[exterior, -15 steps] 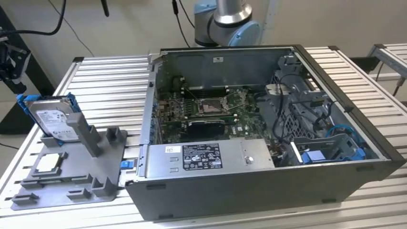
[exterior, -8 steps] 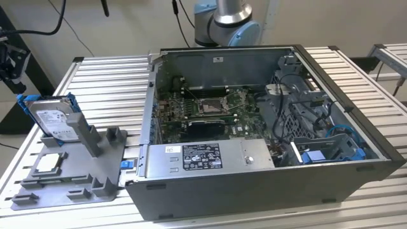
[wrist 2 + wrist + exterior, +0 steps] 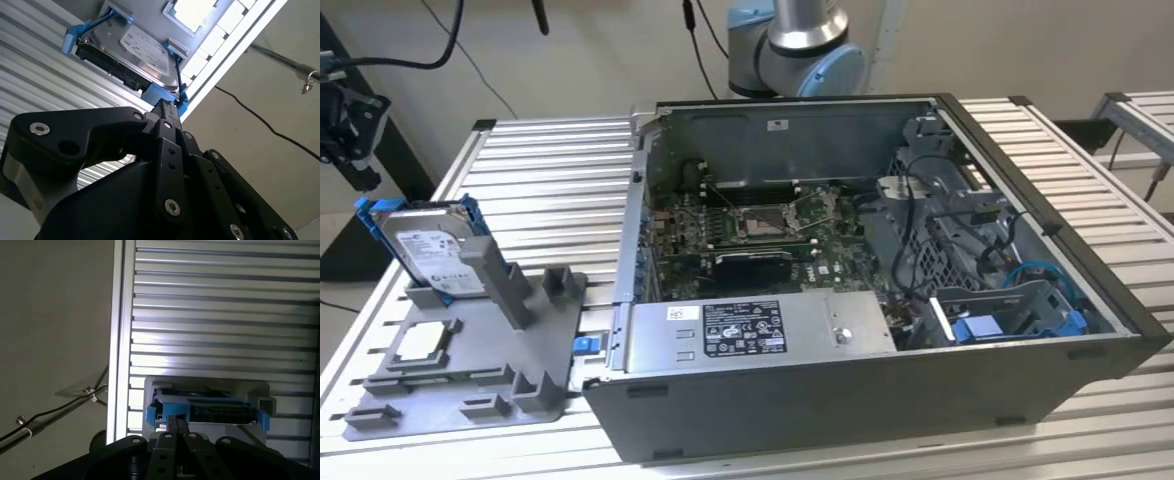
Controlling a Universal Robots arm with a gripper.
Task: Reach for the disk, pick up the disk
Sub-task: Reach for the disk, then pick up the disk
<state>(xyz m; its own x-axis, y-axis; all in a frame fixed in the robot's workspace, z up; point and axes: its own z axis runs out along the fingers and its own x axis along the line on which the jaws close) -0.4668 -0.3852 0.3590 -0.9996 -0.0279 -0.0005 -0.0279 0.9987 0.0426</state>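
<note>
Just beyond the claw (image 3: 167,104) lies the disk (image 3: 132,47); the exterior view shows it standing upright; claw's opening: cannot tell.

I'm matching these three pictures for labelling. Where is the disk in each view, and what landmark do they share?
Exterior view: the disk stands on edge in the grey holder, at the exterior view's left of the computer case.
Second wrist view: the disk, label showing, lies beyond the gripper.
First wrist view: the disk is edge-on in its blue bracket.
Shared landmark: the ribbed metal table.
</note>
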